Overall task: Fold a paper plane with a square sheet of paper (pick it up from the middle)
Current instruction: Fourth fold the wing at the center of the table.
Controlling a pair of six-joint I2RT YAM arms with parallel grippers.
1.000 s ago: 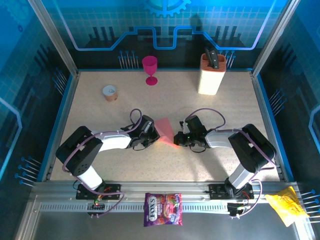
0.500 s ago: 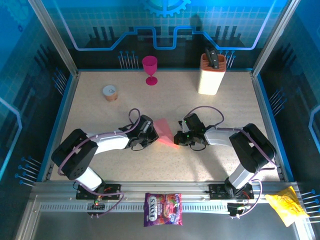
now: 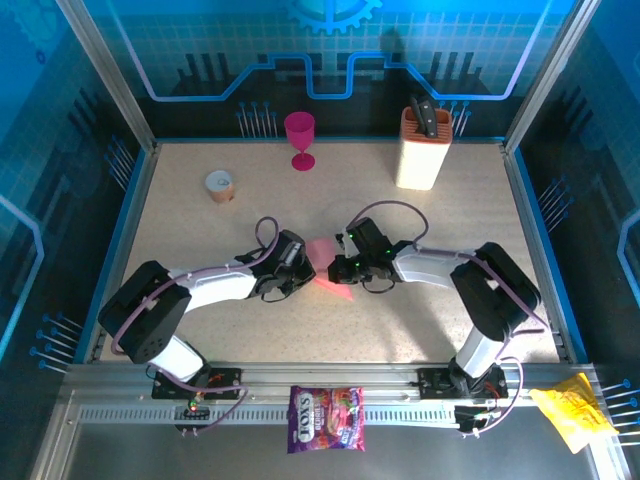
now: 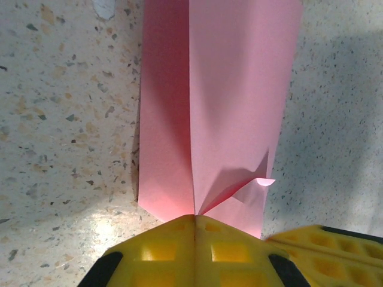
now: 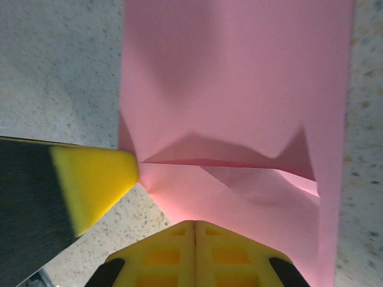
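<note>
The square sheet of paper (image 3: 322,254) is salmon pink, folded into a long strip with a centre crease, and lies mid-table between both arms. My left gripper (image 3: 309,268) is shut at the paper's near end; in the left wrist view the crease (image 4: 192,149) runs straight into the seam of its closed tips (image 4: 194,216), with one flap lifted. My right gripper (image 3: 337,270) is shut too. Its closed tips (image 5: 194,222) rest over the paper (image 5: 239,89), which passes under them. The left fingertip (image 5: 96,179) touches the paper's crease end there.
A magenta goblet (image 3: 299,135) and a cream knife block (image 3: 423,150) stand along the back. A small roll (image 3: 220,185) lies at the back left. A purple candy bag (image 3: 326,418) and a yellow wrapper (image 3: 572,412) lie on the front rail.
My right gripper has slid left and slightly back over the paper, toward the left gripper, covering more of the pink. The left gripper has hardly moved.
</note>
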